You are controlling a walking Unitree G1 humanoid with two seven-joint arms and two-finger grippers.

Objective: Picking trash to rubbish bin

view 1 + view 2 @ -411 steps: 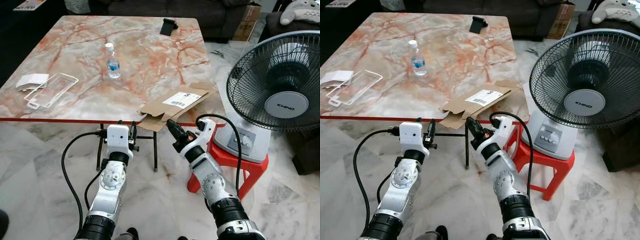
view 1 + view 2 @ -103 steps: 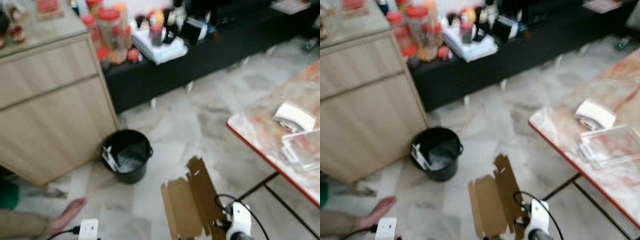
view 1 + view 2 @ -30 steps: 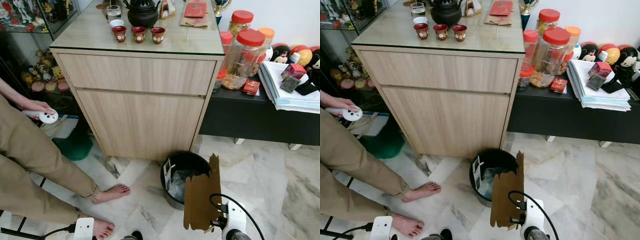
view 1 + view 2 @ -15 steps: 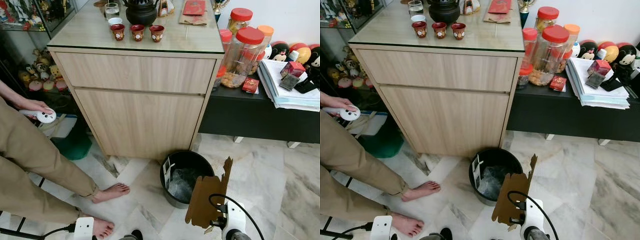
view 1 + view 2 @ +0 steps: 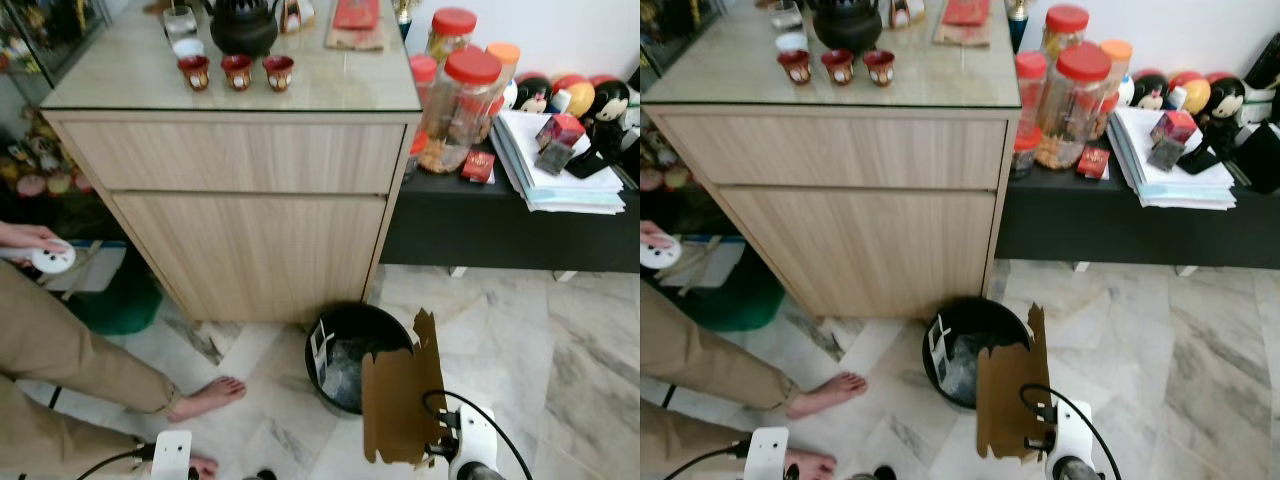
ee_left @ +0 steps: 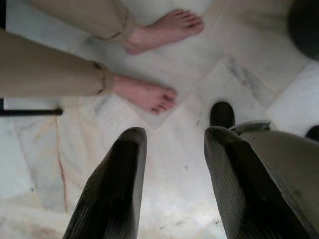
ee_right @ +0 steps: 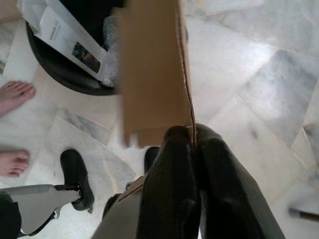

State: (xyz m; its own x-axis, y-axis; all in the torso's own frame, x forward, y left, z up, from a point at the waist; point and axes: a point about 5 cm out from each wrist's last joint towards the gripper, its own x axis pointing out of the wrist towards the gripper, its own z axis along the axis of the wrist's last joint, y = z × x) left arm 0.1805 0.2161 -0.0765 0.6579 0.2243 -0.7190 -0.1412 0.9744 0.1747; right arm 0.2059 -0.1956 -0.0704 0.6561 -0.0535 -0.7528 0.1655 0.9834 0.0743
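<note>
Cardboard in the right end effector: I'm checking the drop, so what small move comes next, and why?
Probably ease the right end effector forward over the bin before letting go: the cardboard is pinched upright beside the bin's near rim, not yet above its opening.

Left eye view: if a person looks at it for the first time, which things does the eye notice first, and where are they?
First comes the flat brown cardboard piece, held upright in the shut right pincer, just in front of the round black plastic bin on the marble floor. Behind the bin stands a light wooden cabinet with a dark teapot and small red cups on top. At the left edge are a person's bare feet.
</note>
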